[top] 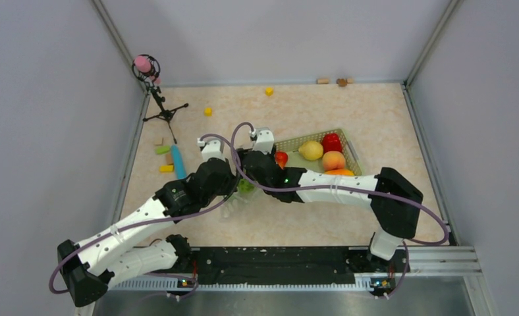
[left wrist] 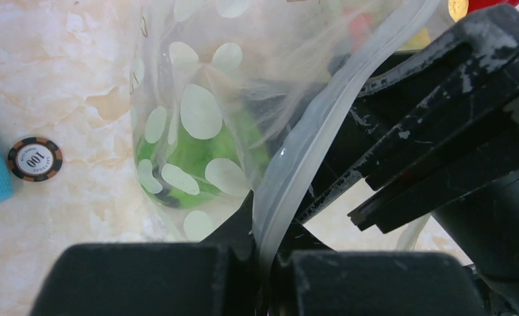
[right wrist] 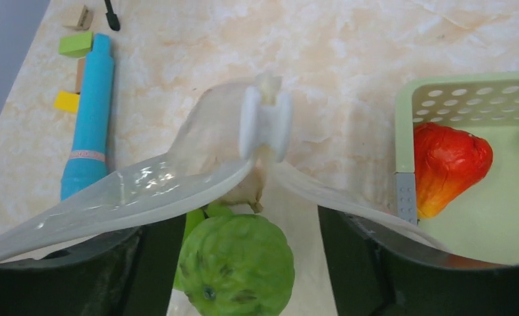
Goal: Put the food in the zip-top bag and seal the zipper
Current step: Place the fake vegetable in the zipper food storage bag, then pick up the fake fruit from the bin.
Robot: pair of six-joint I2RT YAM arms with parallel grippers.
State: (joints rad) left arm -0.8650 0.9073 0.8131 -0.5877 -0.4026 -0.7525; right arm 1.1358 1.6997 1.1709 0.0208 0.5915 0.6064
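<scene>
The zip-top bag (left wrist: 197, 112), clear with white dots, lies at mid-table between both arms. A bumpy green custard apple is inside it. My left gripper (left wrist: 267, 253) is shut on the zipper (left wrist: 323, 125) at the bag's mouth edge. My right gripper (right wrist: 251, 227) is open, with the mouth edges (right wrist: 145, 191) draped over its spread fingers. A green fruit (right wrist: 237, 263) sits between them. A white slider (right wrist: 265, 125) sits on the far rim. More food lies in the green basket (top: 349, 148): yellow (top: 311, 150), red (top: 332, 141) and peach (top: 334, 160).
A blue cylinder (right wrist: 89, 125) with green (right wrist: 76, 44) and yellow (right wrist: 67, 101) blocks lies left of the bag. A poker chip (left wrist: 35, 158) lies near it. A small tripod (top: 155, 85) stands at the back left. Yellow cubes (top: 207, 111) lie behind.
</scene>
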